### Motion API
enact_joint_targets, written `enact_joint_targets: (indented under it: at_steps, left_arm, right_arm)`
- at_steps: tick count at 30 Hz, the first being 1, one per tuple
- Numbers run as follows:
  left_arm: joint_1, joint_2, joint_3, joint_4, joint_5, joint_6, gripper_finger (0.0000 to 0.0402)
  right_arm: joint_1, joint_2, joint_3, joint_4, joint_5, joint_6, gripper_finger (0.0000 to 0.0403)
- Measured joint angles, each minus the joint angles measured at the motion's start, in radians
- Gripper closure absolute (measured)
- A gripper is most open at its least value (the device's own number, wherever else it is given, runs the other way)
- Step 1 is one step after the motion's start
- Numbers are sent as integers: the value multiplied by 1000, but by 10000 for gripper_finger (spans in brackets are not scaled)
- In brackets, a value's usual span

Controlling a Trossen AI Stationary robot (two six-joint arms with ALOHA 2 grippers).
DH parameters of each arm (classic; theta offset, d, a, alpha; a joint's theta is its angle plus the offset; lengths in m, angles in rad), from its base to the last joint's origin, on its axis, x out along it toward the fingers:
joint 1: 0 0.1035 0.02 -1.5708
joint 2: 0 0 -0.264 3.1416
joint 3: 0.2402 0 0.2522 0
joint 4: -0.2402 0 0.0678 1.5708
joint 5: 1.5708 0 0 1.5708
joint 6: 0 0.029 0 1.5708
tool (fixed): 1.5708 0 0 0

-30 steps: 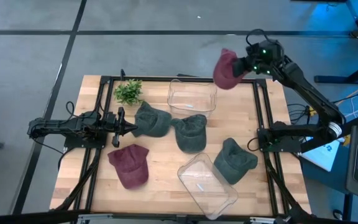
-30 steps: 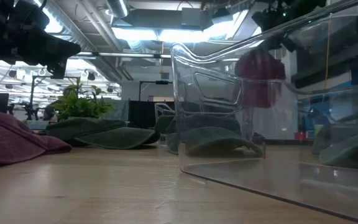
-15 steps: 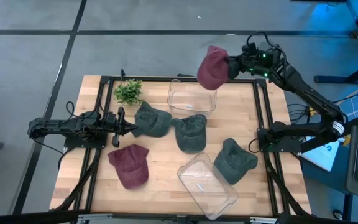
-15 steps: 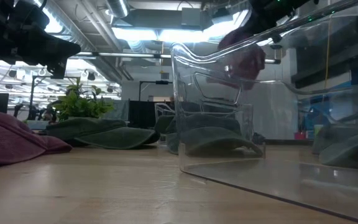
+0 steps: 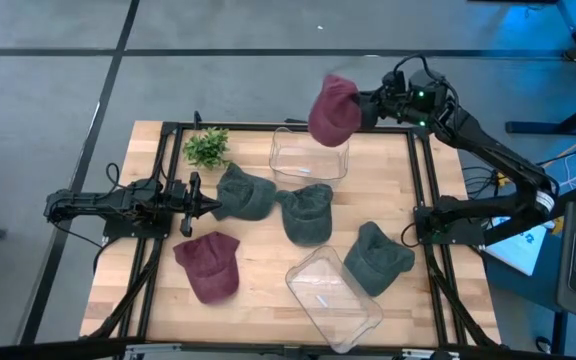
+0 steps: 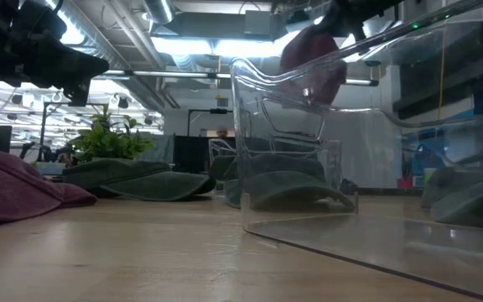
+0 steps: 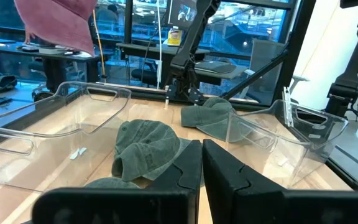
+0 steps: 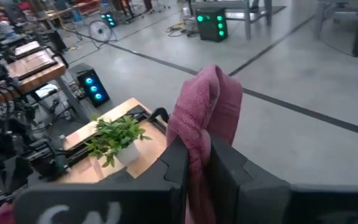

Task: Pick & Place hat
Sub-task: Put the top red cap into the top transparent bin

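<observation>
Two grippers seen | left gripper [image 5: 206, 205] held above wooden counter [image 5: 258, 260], fingers closed, empty | maroon hat [image 5: 333, 110] gripped by right gripper [image 5: 363, 108] above clear bin [image 5: 309, 155], brim hidden | concrete floor [image 5: 218, 80] behind.

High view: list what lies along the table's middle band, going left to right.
Left gripper, shut, at the table's left → dark green cap → second dark green cap → third dark green cap, nearer the right edge.
</observation>
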State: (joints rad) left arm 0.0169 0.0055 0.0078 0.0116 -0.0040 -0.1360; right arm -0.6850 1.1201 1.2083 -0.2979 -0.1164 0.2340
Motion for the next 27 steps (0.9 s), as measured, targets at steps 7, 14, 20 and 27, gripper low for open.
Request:
enact_joint_targets:
  at_steps: [7, 14, 20, 27]
  left_arm:
    - [0, 0, 0, 0, 0, 0, 393]
    - [0, 0, 0, 0, 0, 0, 394]
    - [0, 0, 0, 0, 0, 0, 389]
    - [0, 0, 0, 0, 0, 0, 391]
  right_arm:
    - [46, 39, 0, 73, -44, 5, 362]
    - [90, 72, 0, 82, -59, -5, 362]
    - [117, 109, 0, 83, -79, -25, 362]
    - [135, 168, 0, 83, -80, -49, 362]
